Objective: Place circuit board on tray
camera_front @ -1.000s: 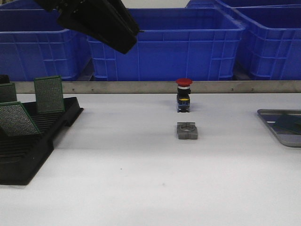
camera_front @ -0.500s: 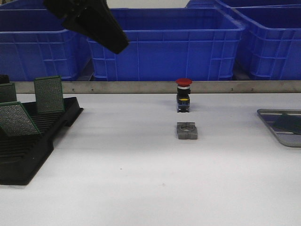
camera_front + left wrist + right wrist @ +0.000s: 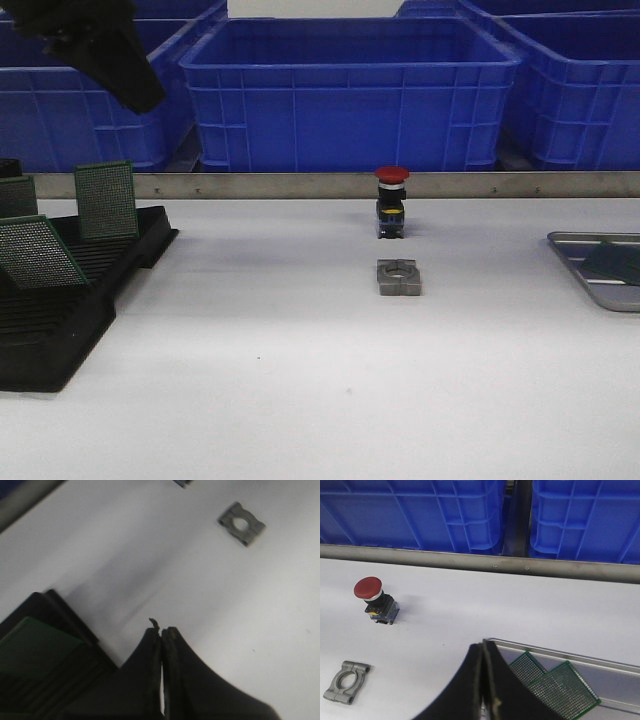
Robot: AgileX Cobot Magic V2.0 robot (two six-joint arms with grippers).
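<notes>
Nearest the robot's left side, the black slotted rack (image 3: pixel 60 300) sits on the white table (image 3: pixel 300 400) with green circuit boards (image 3: pixel 105 200) standing tilted in its slots. The left gripper (image 3: pixel 135 95) hangs high above that rack in the front view, well clear of the boards. In the left wrist view the left gripper (image 3: pixel 162 632) has its fingers pressed together with nothing between them, and a green board (image 3: pixel 35 640) in the rack lies off to one side of the fingertips, not touching them.

Mid-table, a grey metal clamp (image 3: pixel 399 278) lies flat, and just beyond it stands a red push button (image 3: pixel 391 200).

At the table's right edge lies the tray (image 3: pixel 570 255), only partly in the front view. In the right wrist view the right gripper (image 3: pixel 482 647) also has its fingers closed on nothing, and its tips hover just beside the tray's back left corner. Two green perforated boards (image 3: pixel 555 682) lie flat on the tray floor, overlapping, close to the fingers but apart from them.

Farthest back, past a metal rail (image 3: pixel 300 184), stand blue plastic bins (image 3: pixel 350 90).
</notes>
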